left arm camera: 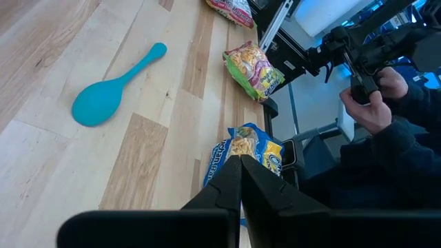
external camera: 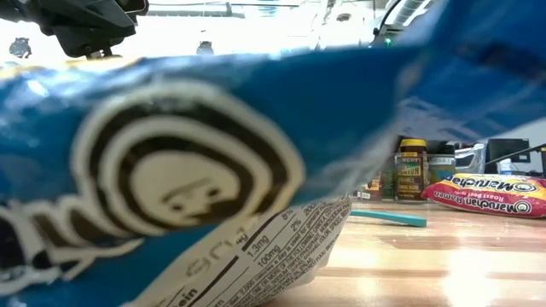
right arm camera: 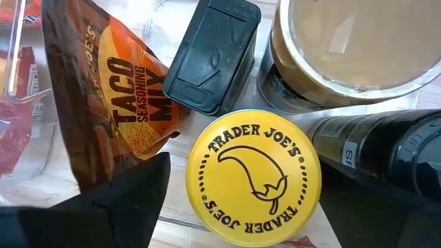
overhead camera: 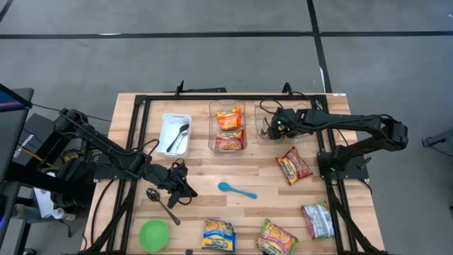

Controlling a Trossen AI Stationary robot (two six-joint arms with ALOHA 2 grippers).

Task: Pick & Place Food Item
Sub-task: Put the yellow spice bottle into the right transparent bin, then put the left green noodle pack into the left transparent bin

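Several food packets lie on the wooden table: a red one (overhead camera: 294, 166), a blue-and-yellow one (overhead camera: 218, 234), a yellow-green one (overhead camera: 276, 238) and another (overhead camera: 318, 219). More packets fill the middle clear bin (overhead camera: 228, 128). My right gripper (overhead camera: 277, 126) hangs open over the far right clear bin (overhead camera: 263, 134). Its fingers (right arm camera: 131, 200) stand on either side of a yellow-lidded jar (right arm camera: 253, 176), beside a taco seasoning packet (right arm camera: 117, 103). My left gripper (left arm camera: 241, 165) is shut on nothing, above the table near the blue-and-yellow packet (left arm camera: 247, 148).
A teal spoon (overhead camera: 237, 190), a metal spoon (overhead camera: 163, 205) and a green bowl (overhead camera: 153, 234) lie near the left arm. A white tray (overhead camera: 175, 133) holds another spoon. A black lid (right arm camera: 213, 55), a large jar (right arm camera: 351, 48) and a dark bottle (right arm camera: 386, 148) crowd the bin. A person's hands (left arm camera: 372, 96) show beyond the table.
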